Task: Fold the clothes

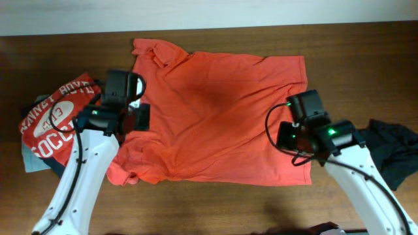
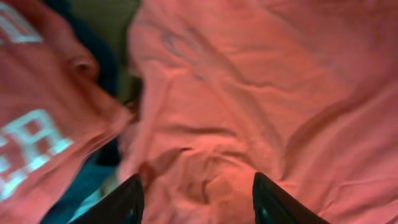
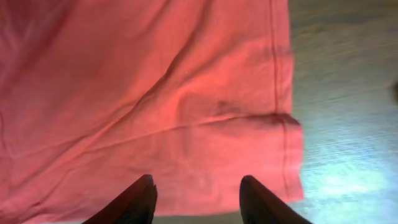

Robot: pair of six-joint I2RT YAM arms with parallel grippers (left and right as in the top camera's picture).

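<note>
Orange shirt [image 1: 215, 111]: flat on mid-table, folding seemingly barely begun. My left gripper [image 2: 198, 200] and right gripper [image 3: 198, 198]: spread above it, holding nothing. Red tee [image 1: 55, 121]: folded at left; dark garment [image 1: 392, 153]: unfolded at right.

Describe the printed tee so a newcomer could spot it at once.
Start at the large orange-red collared shirt spread across the middle of the table. Just past its left edge, beside the left arm, lies a red tee. It bears white lettering, unlike the plain shirt, and tops a pale blue piece.
</note>
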